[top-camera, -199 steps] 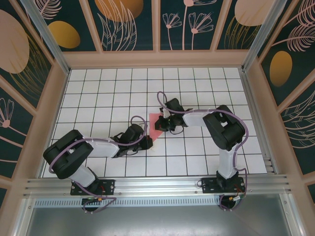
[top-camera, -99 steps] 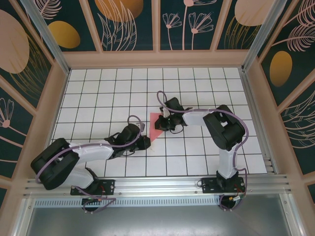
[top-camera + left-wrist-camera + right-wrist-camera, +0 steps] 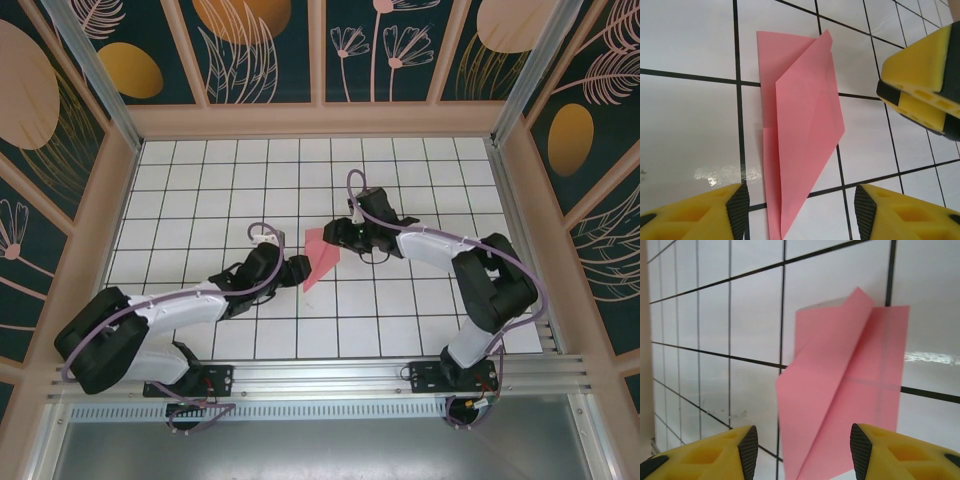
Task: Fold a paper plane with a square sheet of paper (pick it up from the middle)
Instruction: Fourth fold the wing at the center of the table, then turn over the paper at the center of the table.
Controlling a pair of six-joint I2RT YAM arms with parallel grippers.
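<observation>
Pink paper point(image 3: 319, 259): partly folded into a long shape, wide at the far end and narrowing to a point at the near end.
Fold: one flap lies slantwise over the rest; in the left wrist view point(image 3: 800, 135) and the right wrist view point(image 3: 845, 390) its corner pokes past the square end.
Place: on the table point(image 3: 200, 180), about the middle of the white grid, across a black tile line, between the two grippers.
Left gripper point(image 3: 298, 272): just beside the paper's pointed near end; its own camera shows it point(image 3: 801, 204) with the yellow fingers point(image 3: 737, 205) standing apart, the narrow end of the paper between them and not pinched.
Right gripper point(image 3: 335, 232): just beside the paper's wide far end, on the right; its own camera shows it point(image 3: 802, 450) with fingers point(image 3: 747, 445) spread, the paper ahead of them and not held.
Arms: both reach inward from the near edge, low over the table, with purple cables point(image 3: 260, 232) looping along them.
Surround: wood-framed walls point(image 3: 260, 50) with dark panels painted with plants.
</observation>
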